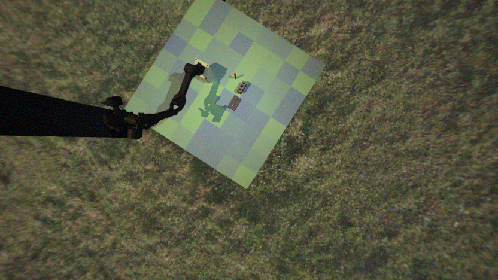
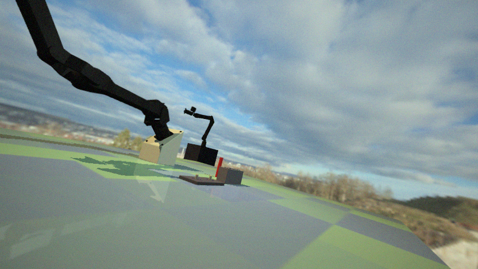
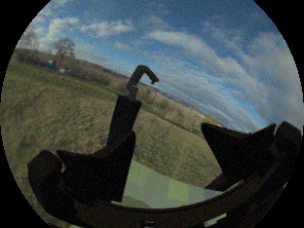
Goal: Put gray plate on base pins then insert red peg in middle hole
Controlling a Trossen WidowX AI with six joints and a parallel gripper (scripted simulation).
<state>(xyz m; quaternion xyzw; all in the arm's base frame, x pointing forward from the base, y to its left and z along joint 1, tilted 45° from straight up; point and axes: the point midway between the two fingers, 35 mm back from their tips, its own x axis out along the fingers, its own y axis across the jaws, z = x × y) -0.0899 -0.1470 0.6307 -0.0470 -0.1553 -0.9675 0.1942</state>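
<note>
The gray plate (image 1: 239,89) (image 2: 230,176), a thick block with holes in its top, rests on the checkered surface beside the base. The flat brown base (image 1: 234,100) (image 2: 201,180) lies there with its two pins bare. The red peg (image 1: 234,75) (image 2: 219,167) stands upright near the plate, on the side away from the base. My gripper (image 1: 118,118) (image 3: 170,130) is raised high, well away from all three, with its fingers wide open and nothing between them. It is out of frame in the exterior view. The wrist view shows none of the parts.
My arm's cream mount (image 1: 206,76) (image 2: 150,153) stands on the checkered surface (image 1: 292,88) (image 2: 234,227). A second dark arm (image 2: 209,126) (image 3: 133,89) on a dark pedestal (image 2: 207,156) (image 3: 124,120) stands beyond it. Grass (image 1: 383,174) surrounds the checkered surface.
</note>
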